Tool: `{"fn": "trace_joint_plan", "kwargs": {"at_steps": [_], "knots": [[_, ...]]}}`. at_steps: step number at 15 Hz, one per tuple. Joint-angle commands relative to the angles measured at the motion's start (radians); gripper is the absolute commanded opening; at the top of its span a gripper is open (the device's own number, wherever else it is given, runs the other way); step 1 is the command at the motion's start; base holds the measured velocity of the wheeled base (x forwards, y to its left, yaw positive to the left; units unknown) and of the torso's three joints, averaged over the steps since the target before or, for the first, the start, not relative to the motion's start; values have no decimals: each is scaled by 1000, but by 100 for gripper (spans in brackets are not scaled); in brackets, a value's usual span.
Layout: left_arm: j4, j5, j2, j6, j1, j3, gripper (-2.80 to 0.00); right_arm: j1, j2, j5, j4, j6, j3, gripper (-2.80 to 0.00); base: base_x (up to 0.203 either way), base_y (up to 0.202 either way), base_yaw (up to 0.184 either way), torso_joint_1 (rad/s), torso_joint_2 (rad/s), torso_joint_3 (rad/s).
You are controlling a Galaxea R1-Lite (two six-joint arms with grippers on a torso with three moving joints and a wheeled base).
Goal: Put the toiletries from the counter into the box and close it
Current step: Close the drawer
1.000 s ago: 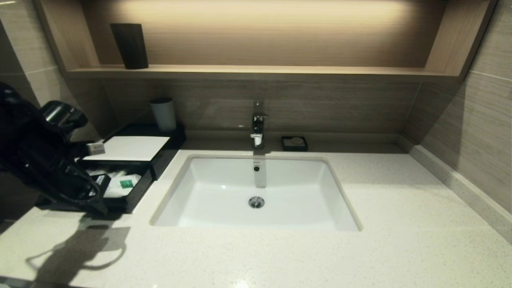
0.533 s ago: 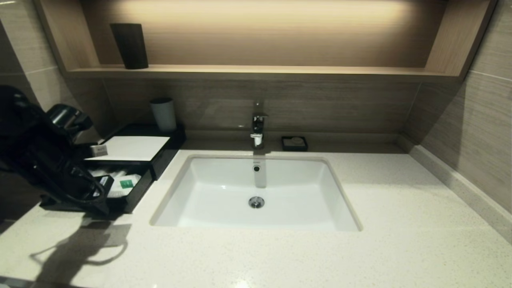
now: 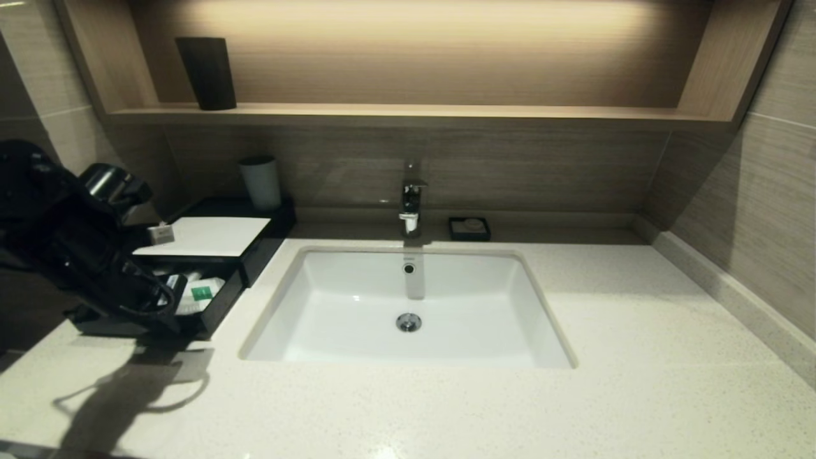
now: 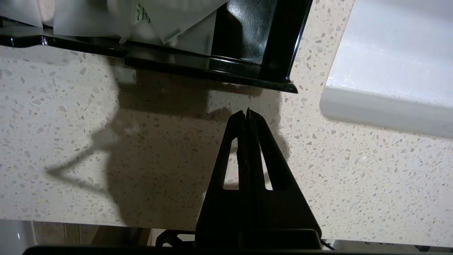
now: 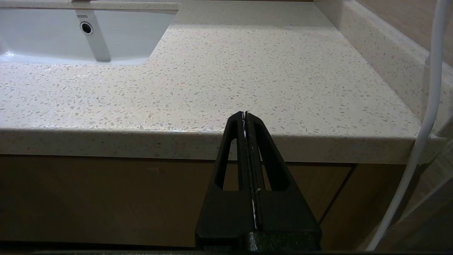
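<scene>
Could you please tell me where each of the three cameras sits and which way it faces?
Head view: high on the robot, looking forward and down at the cream speckled stone counter and white rectangular basin; the left arm shows at left.
Left wrist view: behind the shut left claw, facing the counter and the glossy black box's open drawer holding pale packets.
Right wrist view: behind the shut right claw, low before the counter's front edge, parked.
All three share counter and basin.
</scene>
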Motion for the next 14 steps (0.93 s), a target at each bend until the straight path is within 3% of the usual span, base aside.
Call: {"fn": "trace_joint_plan", "kwargs": {"at_steps": [1, 14], "knots": [[-6, 0, 12, -4, 0, -3, -280, 0, -1, 0, 0, 0, 0, -280, 0, 0, 0, 0, 0, 0], [-56, 0, 49, -40, -21, -16, -280, 0, 0, 0, 0, 0, 0, -280, 0, 0, 0, 0, 0, 0]]}}
